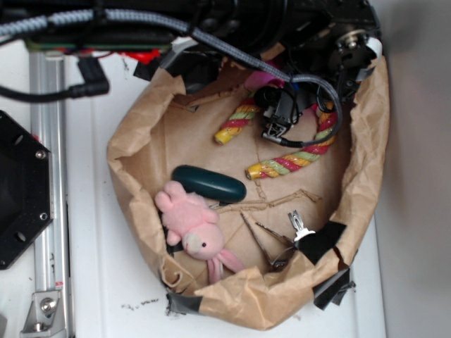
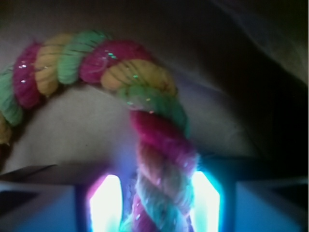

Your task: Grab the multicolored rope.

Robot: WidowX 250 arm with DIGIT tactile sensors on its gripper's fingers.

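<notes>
Lining the workspace, paper bag (image 1: 141, 134) holds everything. Rope (image 1: 296, 158) lies in a U under the gripper (image 1: 280, 120), its bend hidden by the arm. Wrist view: rope (image 2: 161, 145) runs between the 2 fingers (image 2: 104, 203), glare hiding any contact; grip cannot be confirmed. Green oblong (image 1: 209, 183) and bunny (image 1: 190, 222) sit apart, nearer the bag's front. Risk: the thick twist slipping out during lift if the jaws close shallow.

A white table (image 1: 106, 282) carries a crumpled brown paper bag (image 1: 134, 141) with rolled-down walls, patched with black tape. Beside the bag, on the table's left part, lie a metal rail (image 1: 49, 211) and a black hexagonal plate (image 1: 21, 190).
</notes>
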